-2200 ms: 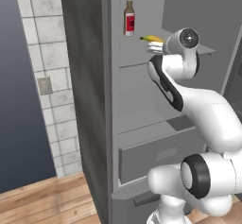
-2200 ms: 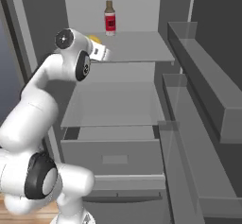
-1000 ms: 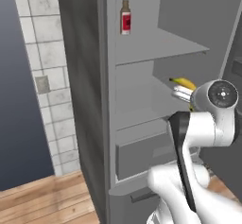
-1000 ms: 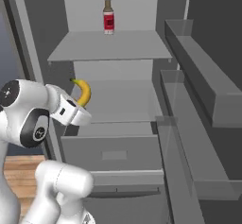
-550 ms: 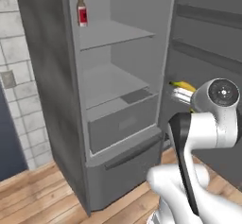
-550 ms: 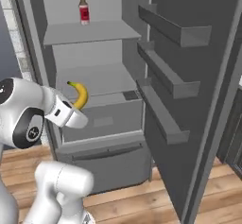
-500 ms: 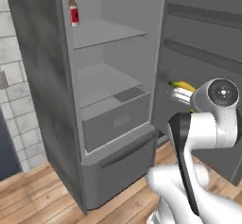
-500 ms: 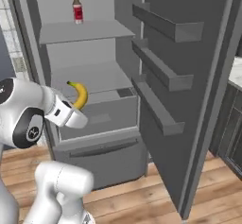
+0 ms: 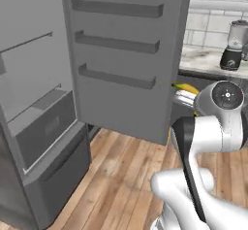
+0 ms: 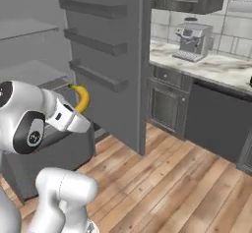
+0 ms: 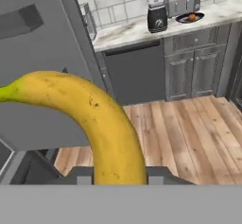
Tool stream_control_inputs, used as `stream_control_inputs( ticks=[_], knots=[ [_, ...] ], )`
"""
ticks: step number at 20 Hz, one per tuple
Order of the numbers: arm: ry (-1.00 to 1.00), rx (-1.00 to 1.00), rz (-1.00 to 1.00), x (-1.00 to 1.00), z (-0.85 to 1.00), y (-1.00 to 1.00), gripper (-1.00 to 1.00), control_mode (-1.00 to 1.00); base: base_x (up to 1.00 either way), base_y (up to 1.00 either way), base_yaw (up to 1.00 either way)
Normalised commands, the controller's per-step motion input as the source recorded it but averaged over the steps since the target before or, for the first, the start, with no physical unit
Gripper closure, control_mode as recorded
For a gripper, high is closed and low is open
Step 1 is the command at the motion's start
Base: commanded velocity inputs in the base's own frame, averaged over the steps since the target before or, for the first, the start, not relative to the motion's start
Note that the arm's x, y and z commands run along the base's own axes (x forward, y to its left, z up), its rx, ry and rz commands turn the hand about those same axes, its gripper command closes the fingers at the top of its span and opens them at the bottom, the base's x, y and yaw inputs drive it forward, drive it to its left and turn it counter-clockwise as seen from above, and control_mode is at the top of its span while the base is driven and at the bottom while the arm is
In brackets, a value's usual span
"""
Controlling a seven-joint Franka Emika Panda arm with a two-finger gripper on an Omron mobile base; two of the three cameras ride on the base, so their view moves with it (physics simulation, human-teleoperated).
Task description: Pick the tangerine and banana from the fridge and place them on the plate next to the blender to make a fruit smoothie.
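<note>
1. The claw [image 10: 78,110] is clenched on the banana [image 10: 81,97], held out in front of the white arm, off every shelf and above the wooden floor [image 10: 162,178].
2. In the hand view the banana [image 11: 101,124] rises from between the fingertips at 6 o'clock and curves over toward 9 o'clock, yellow with a greenish tip.
3. In the left base view a short yellow stretch of the banana [image 9: 186,87] shows just past the fridge door's edge, at about 9 o'clock from the arm's round joint.
4. The fridge [image 9: 36,127] stands open, its lower drawer at about 8 o'clock in the left base view; its door [image 9: 123,54], with three ribbed shelves, is swung wide.
5. The blender [image 11: 157,8] stands on the pale counter [image 11: 142,29] at about 12 o'clock in the hand view, with a silver toaster [image 11: 184,3] just beside it at its 3 o'clock.
6. The plate [image 11: 190,17] lies on the counter in front of the toaster, and the tangerine [image 11: 192,16] sits on it.
7. In the left base view the blender [image 9: 232,47] shows at about 2 o'clock; a coffee machine [image 10: 193,40] stands on the counter in the right base view.
</note>
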Motion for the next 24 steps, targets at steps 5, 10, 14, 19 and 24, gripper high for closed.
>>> stream_control_inputs(
  ticks=[5, 10, 14, 19, 24],
  knots=[
    [0.00, 0.00, 0.00, 0.00, 0.00, 0.00, 1.00, 1.00, -0.30, 0.00, -0.87],
    [0.00, 0.00, 0.00, 0.00, 0.00, 0.00, 1.00, 1.00, 0.34, -0.16, -0.69],
    [0.00, 0.00, 0.00, 0.00, 0.00, 0.00, 1.00, 1.00, 0.98, -0.10, -0.36],
    [0.00, 0.00, 0.00, 0.00, 0.00, 0.00, 1.00, 1.00, 1.00, -0.12, -0.10],
    [0.00, 0.00, 0.00, 0.00, 0.00, 0.00, 1.00, 1.00, 1.00, -0.55, 0.04]
  ],
)
